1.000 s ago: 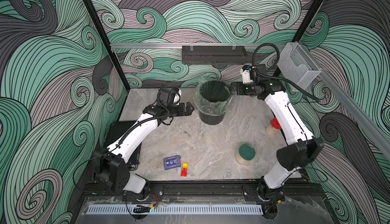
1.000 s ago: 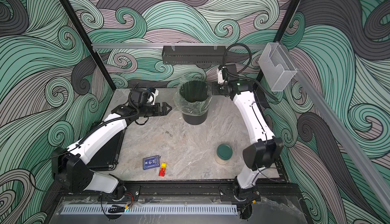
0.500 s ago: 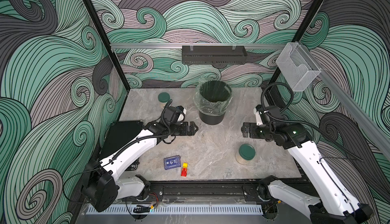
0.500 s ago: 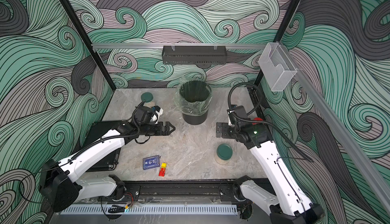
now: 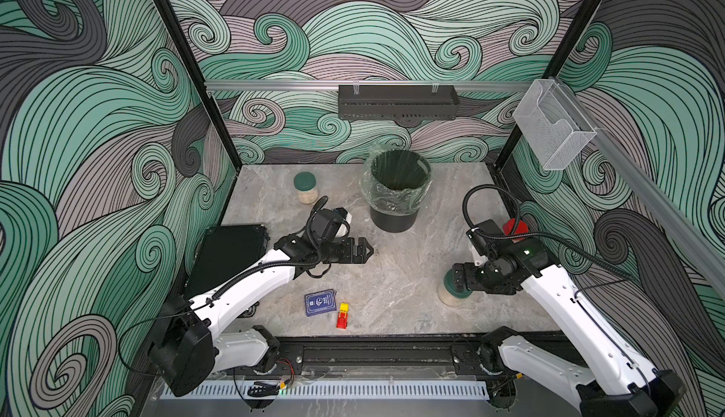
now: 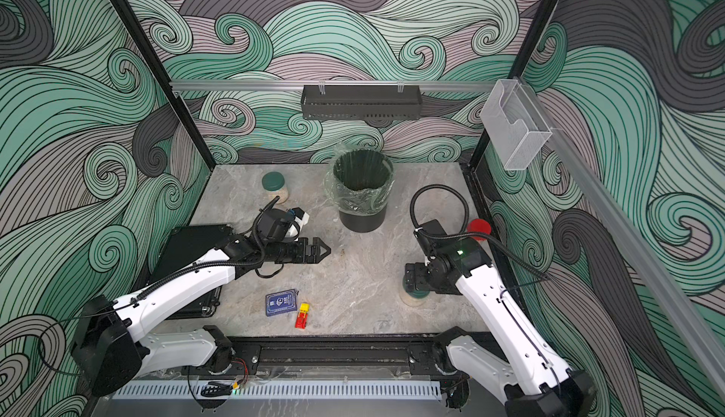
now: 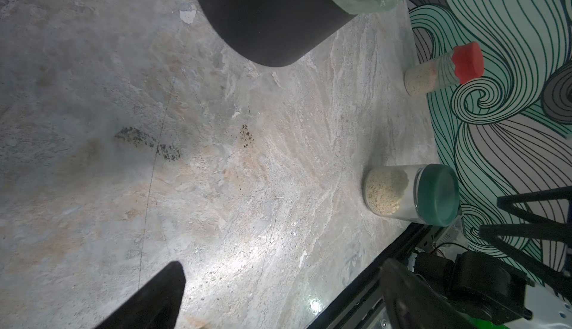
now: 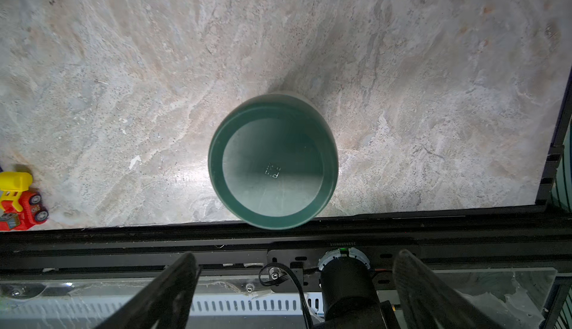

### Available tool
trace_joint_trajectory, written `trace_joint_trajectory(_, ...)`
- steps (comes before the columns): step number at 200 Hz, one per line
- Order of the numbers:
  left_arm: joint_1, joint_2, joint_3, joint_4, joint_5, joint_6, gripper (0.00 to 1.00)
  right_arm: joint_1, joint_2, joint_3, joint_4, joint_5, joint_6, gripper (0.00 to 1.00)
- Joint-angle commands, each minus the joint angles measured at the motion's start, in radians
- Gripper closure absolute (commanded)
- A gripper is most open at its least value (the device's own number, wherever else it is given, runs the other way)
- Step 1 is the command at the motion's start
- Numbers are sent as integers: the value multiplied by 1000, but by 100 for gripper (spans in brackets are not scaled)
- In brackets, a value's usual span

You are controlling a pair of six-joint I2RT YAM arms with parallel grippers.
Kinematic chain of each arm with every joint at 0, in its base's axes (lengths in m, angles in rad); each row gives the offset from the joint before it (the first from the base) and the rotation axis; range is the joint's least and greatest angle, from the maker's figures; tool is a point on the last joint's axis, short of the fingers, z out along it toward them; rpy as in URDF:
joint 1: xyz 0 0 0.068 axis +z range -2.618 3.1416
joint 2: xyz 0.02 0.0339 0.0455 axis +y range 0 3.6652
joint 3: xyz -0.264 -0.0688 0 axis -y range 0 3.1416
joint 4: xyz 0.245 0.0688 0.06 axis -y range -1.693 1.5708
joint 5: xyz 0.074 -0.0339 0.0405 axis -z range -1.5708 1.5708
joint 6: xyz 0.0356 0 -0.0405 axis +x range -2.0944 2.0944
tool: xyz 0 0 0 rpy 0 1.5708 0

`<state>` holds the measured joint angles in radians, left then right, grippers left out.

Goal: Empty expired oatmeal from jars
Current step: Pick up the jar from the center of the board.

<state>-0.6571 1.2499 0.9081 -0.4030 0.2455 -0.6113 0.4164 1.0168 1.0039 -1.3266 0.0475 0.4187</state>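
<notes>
Three clear jars hold pale oatmeal (image 7: 383, 192). A green-lidded jar (image 5: 305, 187) (image 6: 274, 186) stands at the back left. The red-lidded jar (image 5: 514, 226) (image 6: 479, 227) (image 7: 433, 75) stands by the right wall. Another green-lidded jar (image 5: 451, 295) (image 6: 414, 297) (image 7: 411, 192) stands at the front right. My right gripper (image 5: 457, 277) (image 6: 410, 277) (image 8: 294, 290) hovers open just above it, and its lid (image 8: 272, 161) lies beyond the fingertips. My left gripper (image 5: 367, 252) (image 6: 325, 251) (image 7: 281, 293) is open and empty over the table's middle.
A black bin (image 5: 396, 195) (image 6: 363, 195) (image 7: 272, 17) with a clear liner stands at the back centre. A blue card box (image 5: 320, 303) and a red-and-yellow toy (image 5: 343, 315) (image 8: 18, 202) lie near the front edge. A black case (image 5: 229, 254) lies at the left.
Both arms have drawn back from the bin towards the front. The right gripper has come over the front-right green-lidded jar. The left gripper now sits over mid-table.
</notes>
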Motion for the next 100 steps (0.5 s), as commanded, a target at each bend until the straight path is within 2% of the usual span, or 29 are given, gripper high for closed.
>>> trace_joint_trajectory(1, -6, 19, 25, 22, 25, 5, 1, 13, 39, -23, 67, 4, 34, 1)
trace_joint_trajectory(100, -6, 52, 29, 33, 32, 12, 1, 25, 197, -108, 272, 47, 66, 1)
